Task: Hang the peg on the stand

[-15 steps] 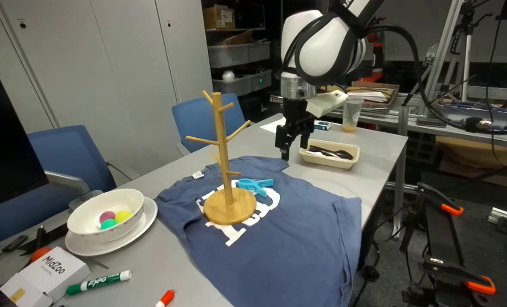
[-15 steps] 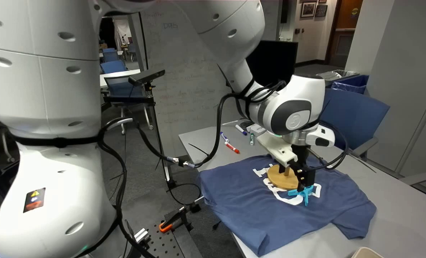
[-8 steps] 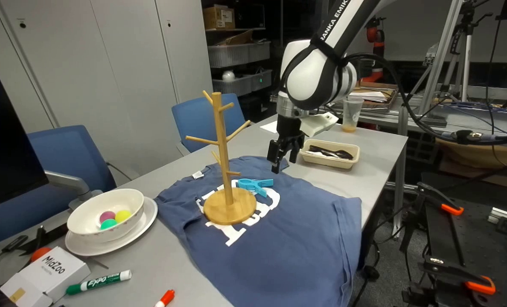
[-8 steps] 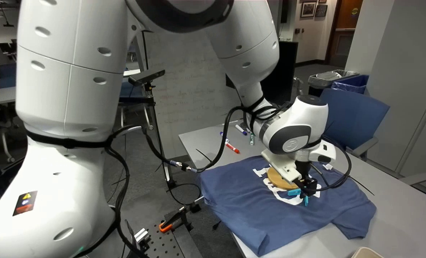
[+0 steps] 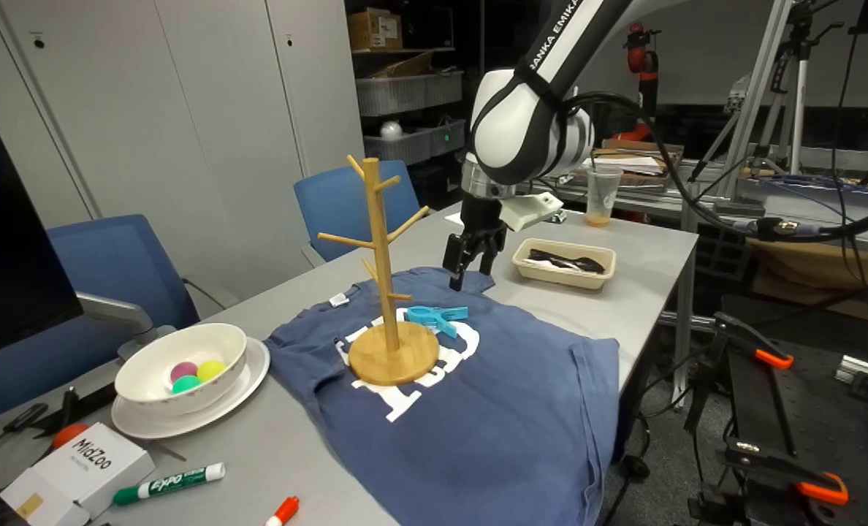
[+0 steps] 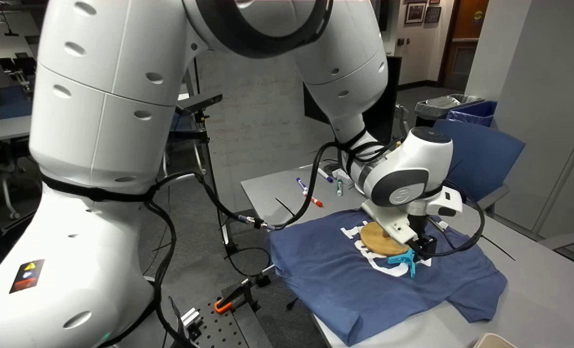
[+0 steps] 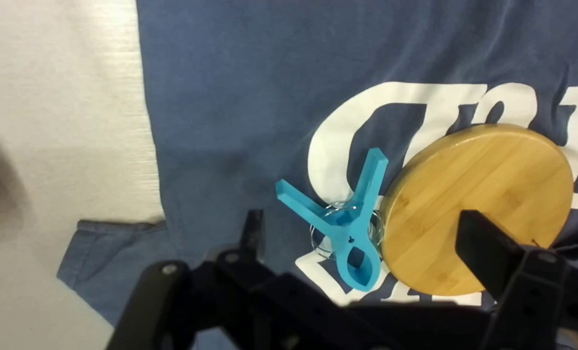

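Observation:
The teal-blue peg [image 5: 438, 316] lies on the blue shirt, right beside the stand's base; it also shows in an exterior view [image 6: 403, 261]. In the wrist view the peg [image 7: 350, 228] has its two handles spread, with clear wire loops at its middle. The wooden stand [image 5: 379, 241] is upright, its disc base [image 7: 488, 194] close to the peg. Most of its pole is hidden behind my arm in an exterior view [image 6: 379, 241]. My gripper [image 5: 472, 277] is open and empty above the shirt; in the wrist view the fingers [image 7: 362, 218] are either side of the peg, the right one over the disc.
The blue shirt [image 5: 492, 394] covers the table's middle. A beige tray with black cutlery [image 5: 564, 264] stands behind it. A white bowl with coloured balls [image 5: 178, 365], a white box [image 5: 80, 471] and a green marker [image 5: 169, 483] stand or lie at the other end.
My gripper has come down towards the shirt, then shifted sideways, left in one exterior view and right in another. It stays open. The peg and the stand have not moved.

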You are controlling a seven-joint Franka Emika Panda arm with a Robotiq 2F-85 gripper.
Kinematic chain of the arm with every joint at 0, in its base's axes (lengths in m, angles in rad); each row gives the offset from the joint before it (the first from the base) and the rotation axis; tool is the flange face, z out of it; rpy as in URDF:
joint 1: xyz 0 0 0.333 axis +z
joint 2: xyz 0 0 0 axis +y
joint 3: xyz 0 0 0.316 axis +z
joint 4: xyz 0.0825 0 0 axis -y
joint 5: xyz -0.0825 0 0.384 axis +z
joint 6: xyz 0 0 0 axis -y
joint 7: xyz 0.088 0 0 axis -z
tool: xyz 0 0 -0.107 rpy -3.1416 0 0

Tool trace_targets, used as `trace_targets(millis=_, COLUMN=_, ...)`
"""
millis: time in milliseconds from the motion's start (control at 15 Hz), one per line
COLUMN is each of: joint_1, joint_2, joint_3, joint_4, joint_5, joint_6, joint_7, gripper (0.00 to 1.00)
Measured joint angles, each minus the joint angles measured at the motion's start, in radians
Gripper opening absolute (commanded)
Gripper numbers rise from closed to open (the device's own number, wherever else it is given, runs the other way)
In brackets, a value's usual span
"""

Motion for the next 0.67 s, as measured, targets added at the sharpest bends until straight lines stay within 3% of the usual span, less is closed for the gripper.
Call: trace_targets(millis=667, joint_1=0.002, joint_2=0.074, joint_3=-0.022, joint_4=0.029, joint_5=-0.062, joint_6=0.034, joint_7=-0.021, gripper=1.00)
